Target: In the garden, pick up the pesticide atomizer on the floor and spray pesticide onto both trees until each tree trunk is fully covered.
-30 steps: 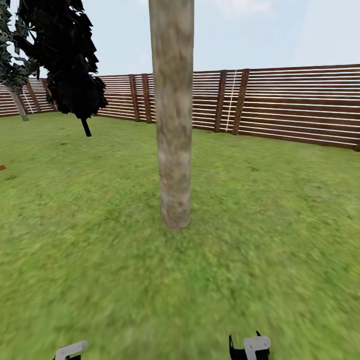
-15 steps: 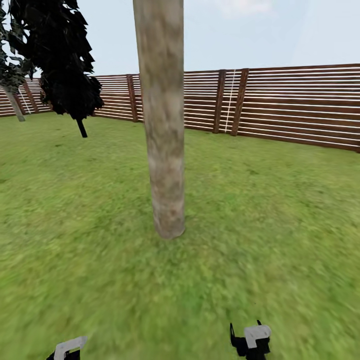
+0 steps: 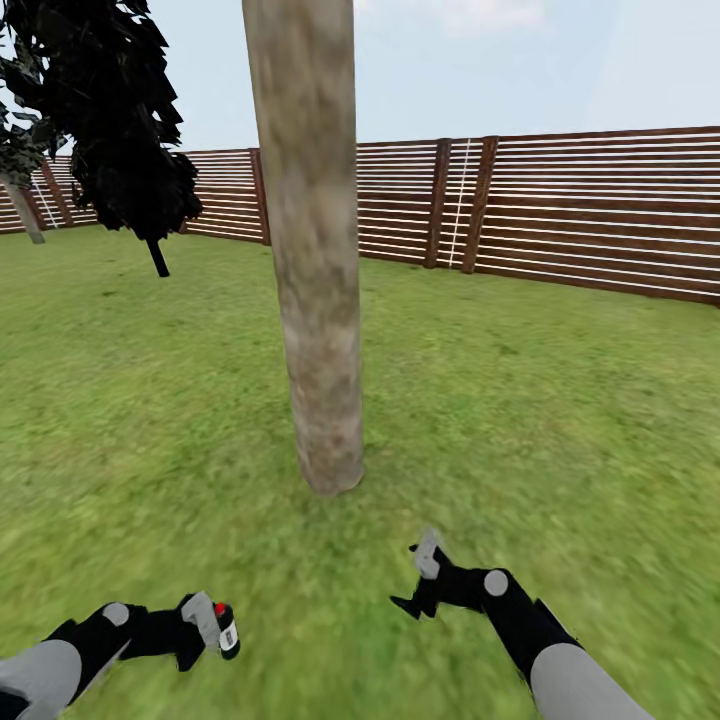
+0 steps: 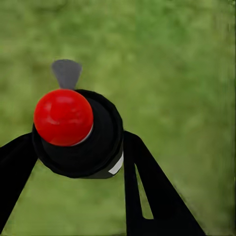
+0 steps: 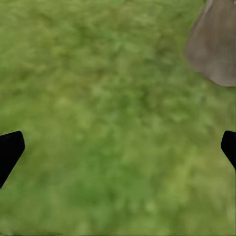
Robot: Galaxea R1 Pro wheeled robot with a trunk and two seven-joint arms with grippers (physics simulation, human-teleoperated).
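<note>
Left gripper [image 3: 212,628], lower left of frame, clamps my pesticide atomizer [image 3: 227,629], red cap forward for spraying. Right gripper [image 3: 420,580] spread, holding nothing, kept clear. Tree trunk [image 3: 315,300] stands centre, near ahead on grass [image 3: 560,400].

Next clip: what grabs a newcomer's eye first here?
The thick grey-brown tree trunk rising mid-lawn just ahead, with the slatted fence behind. Then the red-topped black atomizer clamped in the left gripper low at left, while the right gripper hangs open over grass.
</note>
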